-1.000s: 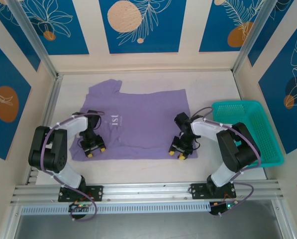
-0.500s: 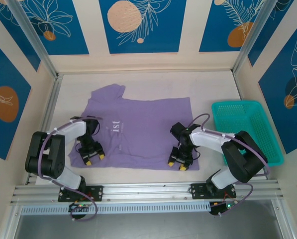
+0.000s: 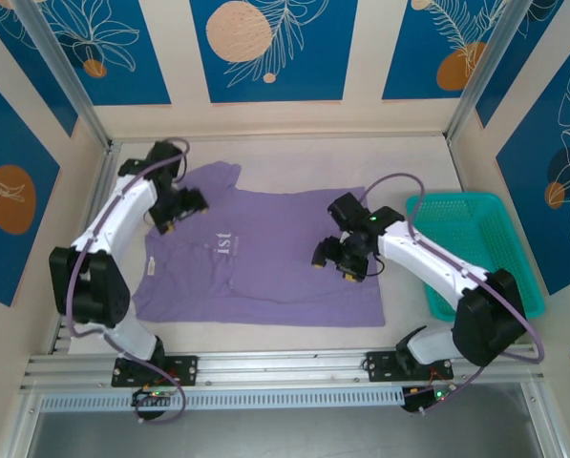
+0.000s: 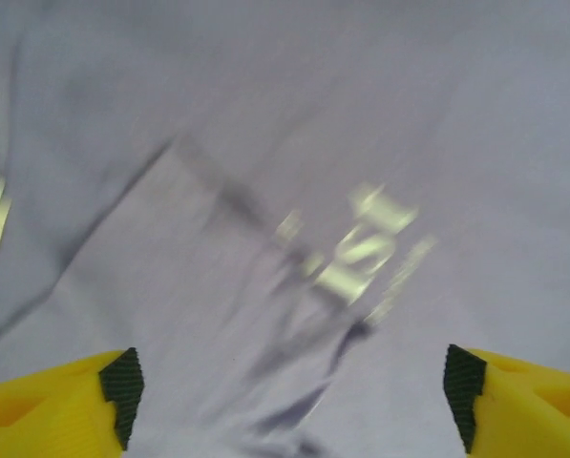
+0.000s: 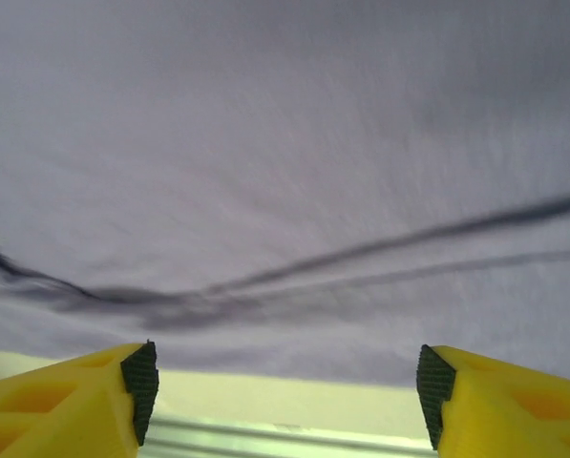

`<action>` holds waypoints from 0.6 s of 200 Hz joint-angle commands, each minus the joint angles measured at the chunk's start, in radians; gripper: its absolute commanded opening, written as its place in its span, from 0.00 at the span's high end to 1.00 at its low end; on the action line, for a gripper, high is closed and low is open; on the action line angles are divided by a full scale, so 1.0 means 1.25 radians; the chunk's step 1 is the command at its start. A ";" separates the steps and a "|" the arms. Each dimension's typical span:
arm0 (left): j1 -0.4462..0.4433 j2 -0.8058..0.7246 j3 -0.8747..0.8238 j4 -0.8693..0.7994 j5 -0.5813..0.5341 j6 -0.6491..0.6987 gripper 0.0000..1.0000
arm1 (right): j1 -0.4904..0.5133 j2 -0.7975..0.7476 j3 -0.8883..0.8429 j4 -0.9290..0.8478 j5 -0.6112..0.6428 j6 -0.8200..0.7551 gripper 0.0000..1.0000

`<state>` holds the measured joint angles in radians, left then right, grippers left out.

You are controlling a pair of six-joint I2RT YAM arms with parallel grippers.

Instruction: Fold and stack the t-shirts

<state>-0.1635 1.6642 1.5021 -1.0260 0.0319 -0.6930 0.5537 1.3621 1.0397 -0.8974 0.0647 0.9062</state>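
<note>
T-shirt flat; left claw, right claw spread, empty

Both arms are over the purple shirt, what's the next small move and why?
Probably lower the left gripper and right gripper onto the t-shirt and pinch it for a fold: it lies only partly folded, and their fingers stand apart with nothing between.

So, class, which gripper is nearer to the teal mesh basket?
Right. The right gripper hangs over the half of the purple t-shirt beside the teal mesh basket; the left gripper is over the opposite shoulder, the whole shirt away.
</note>
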 commanded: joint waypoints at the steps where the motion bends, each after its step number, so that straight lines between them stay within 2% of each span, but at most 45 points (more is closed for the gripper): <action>1: 0.010 0.101 0.104 0.061 0.016 0.043 0.13 | -0.049 -0.038 0.004 0.092 0.104 0.017 0.24; 23: 0.021 0.196 0.228 0.055 -0.003 0.089 0.10 | -0.112 -0.030 0.004 0.229 0.120 -0.044 0.23; 41: 0.034 0.261 0.306 0.095 -0.003 0.111 0.09 | -0.149 0.015 0.030 0.289 0.081 -0.115 0.23; 55: 0.040 0.317 0.362 0.129 -0.005 0.128 0.09 | -0.174 0.068 0.091 0.238 0.016 -0.169 0.23; 69: 0.056 0.414 0.499 0.086 0.013 0.149 0.09 | -0.186 0.113 0.156 0.169 -0.040 -0.194 0.25; 90: 0.071 0.575 0.707 0.015 -0.001 0.170 0.08 | -0.181 0.098 0.132 0.208 -0.036 -0.209 0.25; 120: 0.087 0.729 0.840 0.044 0.056 0.153 0.07 | -0.202 0.174 0.163 0.187 -0.021 -0.186 0.28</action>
<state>-0.0769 2.4451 2.4397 -0.9310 0.0525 -0.5213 0.3229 1.5101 1.2007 -0.6258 0.0532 0.6853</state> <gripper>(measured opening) 0.921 0.740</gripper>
